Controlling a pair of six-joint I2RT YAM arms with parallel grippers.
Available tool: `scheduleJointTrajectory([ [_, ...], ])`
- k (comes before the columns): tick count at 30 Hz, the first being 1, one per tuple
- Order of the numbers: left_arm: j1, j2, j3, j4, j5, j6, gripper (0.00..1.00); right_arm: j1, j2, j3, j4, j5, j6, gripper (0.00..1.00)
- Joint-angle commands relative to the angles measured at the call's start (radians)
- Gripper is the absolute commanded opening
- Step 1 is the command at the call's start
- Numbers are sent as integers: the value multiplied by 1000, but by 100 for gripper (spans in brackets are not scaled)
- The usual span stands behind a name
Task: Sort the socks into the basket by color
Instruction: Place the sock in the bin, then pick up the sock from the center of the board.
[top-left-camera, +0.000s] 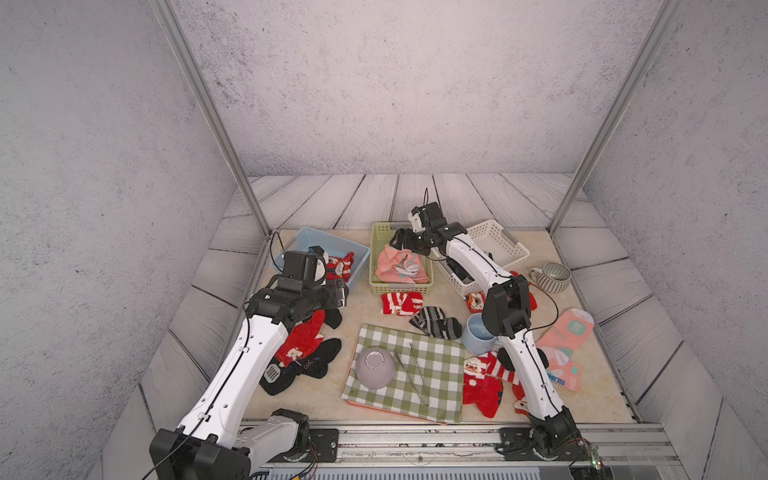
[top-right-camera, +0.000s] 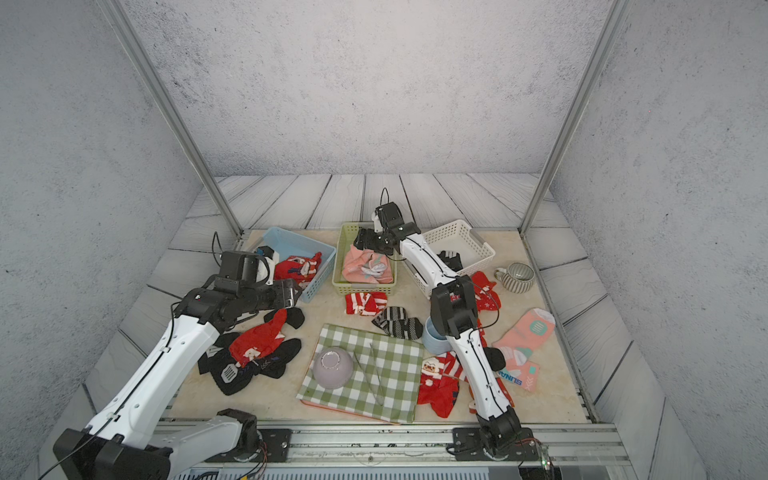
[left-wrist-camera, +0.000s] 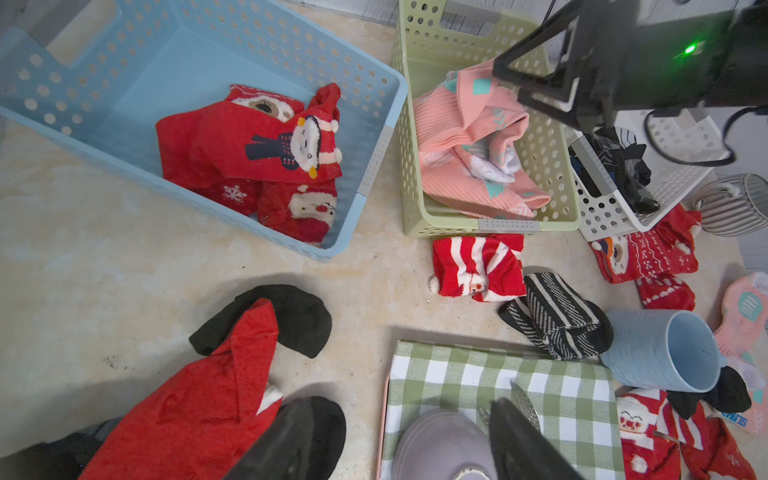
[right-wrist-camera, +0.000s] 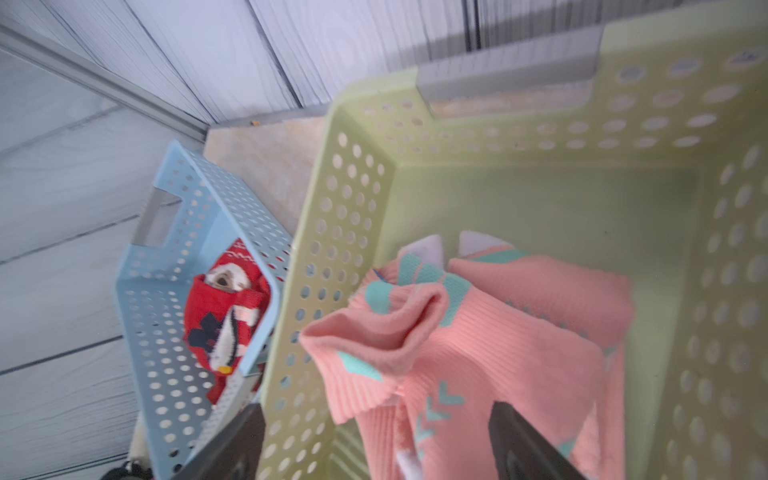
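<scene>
Three baskets stand at the back. The blue basket (top-left-camera: 359, 249) holds red Christmas socks (left-wrist-camera: 266, 145). Pink socks with teal patches (top-left-camera: 401, 268) lie in the green basket (top-left-camera: 376, 266), and black socks (top-right-camera: 451, 259) lie in the white basket (top-left-camera: 511, 245). My right gripper (right-wrist-camera: 374, 415) hangs open just above the pink socks, gripping nothing. My left gripper (left-wrist-camera: 399, 405) is open and empty above the table, by a red sock (top-left-camera: 303, 340) lying over black socks (top-left-camera: 299, 370). Loose socks lie around: a red striped sock (top-left-camera: 401, 302), a black-grey striped sock (top-left-camera: 436, 322), pink socks (top-left-camera: 569, 332) and more red socks (top-left-camera: 484, 382).
A green-and-white checked cloth (top-left-camera: 432, 374) at the front carries an overturned lilac bowl (top-left-camera: 375, 368) and metal tongs (top-left-camera: 417, 374). A light blue mug (top-left-camera: 478, 334) lies by the right arm. A striped grey mug (top-left-camera: 550, 277) stands at the right.
</scene>
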Motion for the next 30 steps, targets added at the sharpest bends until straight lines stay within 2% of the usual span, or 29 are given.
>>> scheduleJointTrajectory([
  [1, 10, -6, -14, -22, -18, -13, 71, 1, -59, 21, -14, 14, -13, 90],
  [6, 12, -5, -21, -23, -22, -17, 70, 4, -74, 10, -27, 24, -30, 91],
  [10, 16, -4, -27, -32, -45, -30, 70, 10, -92, -15, -39, 26, -53, 82],
  [12, 24, 8, -26, -49, -52, -34, 70, 14, -115, -31, -56, 20, -70, 82],
  [16, 31, 52, -12, -104, -104, -40, 70, 14, -214, -107, -81, 16, -118, 92],
  [17, 33, 61, -11, -111, -110, -44, 70, 15, -234, -116, -96, 17, -130, 100],
  [20, 36, 93, -19, -119, -133, -58, 71, 15, -306, -161, -151, 29, -159, 99],
  [30, 55, 230, -74, -40, -201, -138, 72, 5, -624, -489, -203, 84, -211, 99],
])
